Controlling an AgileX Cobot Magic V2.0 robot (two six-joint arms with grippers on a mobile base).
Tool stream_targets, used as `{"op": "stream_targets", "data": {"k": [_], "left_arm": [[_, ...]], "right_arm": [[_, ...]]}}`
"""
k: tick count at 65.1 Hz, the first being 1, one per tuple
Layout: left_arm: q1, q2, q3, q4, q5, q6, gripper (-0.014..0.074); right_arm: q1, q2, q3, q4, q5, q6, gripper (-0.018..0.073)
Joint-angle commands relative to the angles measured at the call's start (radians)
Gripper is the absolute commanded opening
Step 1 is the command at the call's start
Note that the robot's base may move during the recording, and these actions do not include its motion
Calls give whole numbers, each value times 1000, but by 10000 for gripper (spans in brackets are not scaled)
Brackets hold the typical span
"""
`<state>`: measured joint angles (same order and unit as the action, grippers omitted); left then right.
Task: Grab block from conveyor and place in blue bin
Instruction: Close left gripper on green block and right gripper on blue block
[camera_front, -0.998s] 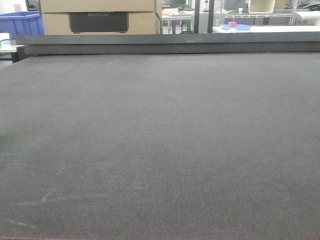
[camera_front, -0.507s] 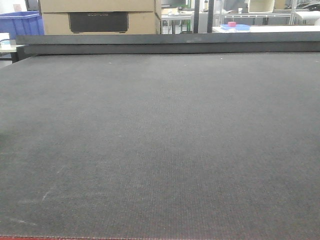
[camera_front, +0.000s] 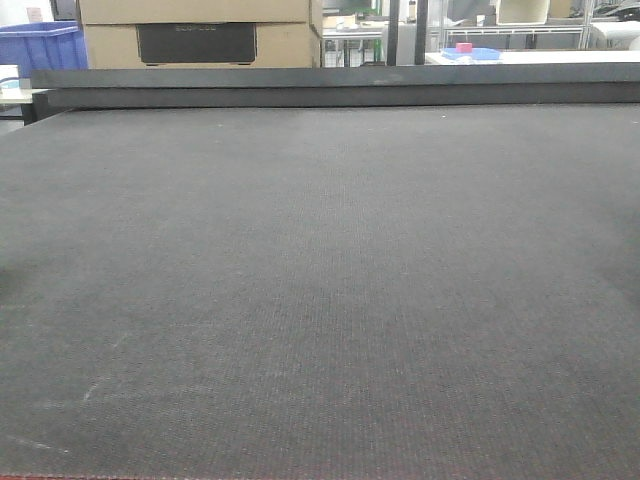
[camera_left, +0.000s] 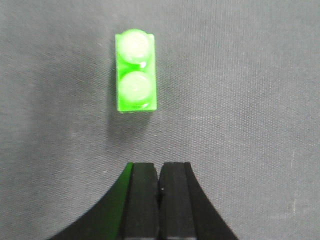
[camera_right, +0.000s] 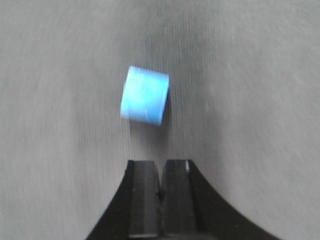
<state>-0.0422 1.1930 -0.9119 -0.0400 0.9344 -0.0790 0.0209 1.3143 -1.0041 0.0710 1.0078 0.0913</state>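
Conveyor (camera_front: 320, 280) unmoved; blue bin (camera_front: 40, 45) contents hidden; left tool (camera_left: 160, 169), right tool (camera_right: 160, 167) closed.

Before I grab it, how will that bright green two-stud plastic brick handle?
The green two-stud plastic brick looks rigid, so probably light and unbending. Its glossy sides may slip. Lying studs up on the dark grey woven belt, it should slide, not roll.

block (camera_left: 135, 71) on conveyor (camera_left: 250, 100), before left pincer (camera_left: 160, 169)

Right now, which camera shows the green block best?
The left wrist view: the green block sits sharp, both studs visible, ahead of the left gripper. The front and right wrist views don't show it.
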Motion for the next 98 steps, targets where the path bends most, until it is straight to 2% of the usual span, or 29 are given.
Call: {"op": "stream_targets", "data": {"k": [1,5,11,30,44,47,51,55,58,65,78,90,93,98], "left_arm": [[0,9,-9,-17,-14,-3,-111],[0,9,-9,-29,-14,-3,-111],[0,9,-9,-30,-14,-3,-111],[0,9,-9,-31,-14,-29,-111],[0,9,-9,-33,-16,-39,-111],[0,9,-9,-33,-16,-71,-111],[0,9,-9,-22,-17,-126,-111],[0,9,-9,-21,-17,-147,-111],[0,9,-9,-19,-15,-163,-111],[0,19,-32,-1,13,-167,-111],[0,99,-167,114,144,-164,-111],[0,201,-238,123,149,-132,-107],[0,226,-243,123,147,-132,-87],[0,268,-243,109,122,-130,24]], "right_arm": [[0,84,-65,-2,-3,51,172],[0,133,-90,-2,-5,64,308],[0,194,-102,-2,-10,87,399],[2,340,-99,-2,-66,99,358],[4,356,-99,-2,-91,99,356],[6,358,-99,-2,-84,99,330],[13,360,-99,-2,-77,99,237],[21,360,-99,-2,-59,99,127],[29,360,-99,2,-39,99,12],[55,358,-99,1,-23,99,-171],[111,314,-103,1,-21,99,-167],[161,239,-103,1,-21,99,-167],[168,219,-103,1,-21,99,-167],[169,186,-103,1,-21,99,-167]]}}
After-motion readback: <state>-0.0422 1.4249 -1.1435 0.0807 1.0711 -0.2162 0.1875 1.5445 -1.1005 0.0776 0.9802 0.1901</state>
